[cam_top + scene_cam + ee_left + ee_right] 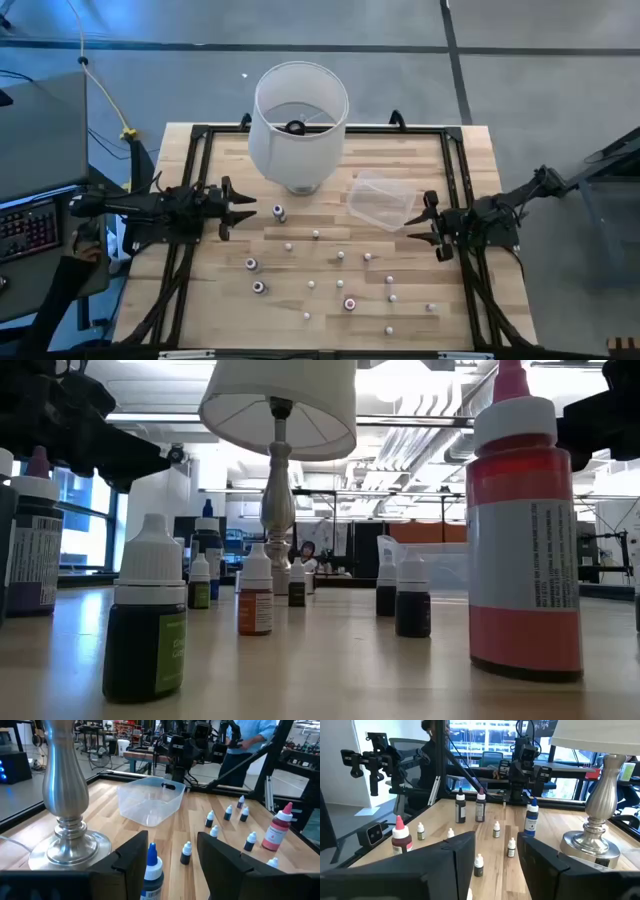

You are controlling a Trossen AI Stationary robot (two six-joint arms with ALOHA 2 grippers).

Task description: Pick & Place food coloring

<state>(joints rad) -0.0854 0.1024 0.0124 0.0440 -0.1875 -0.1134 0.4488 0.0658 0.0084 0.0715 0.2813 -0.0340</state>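
Both arms just hung well above the table's sides: left gripper (243,211) open by a blue bottle (279,213), right gripper (432,227) open beside the empty tub (381,199). Food coloring (340,256) sat scattered mid-table.

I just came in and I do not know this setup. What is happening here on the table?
Nothing is being held yet. The left gripper is open, facing a blue food coloring bottle near the lamp. The right gripper, also open, waits beside the clear plastic tub. Many small food coloring bottles stand scattered over the wooden table; the tub looks empty.
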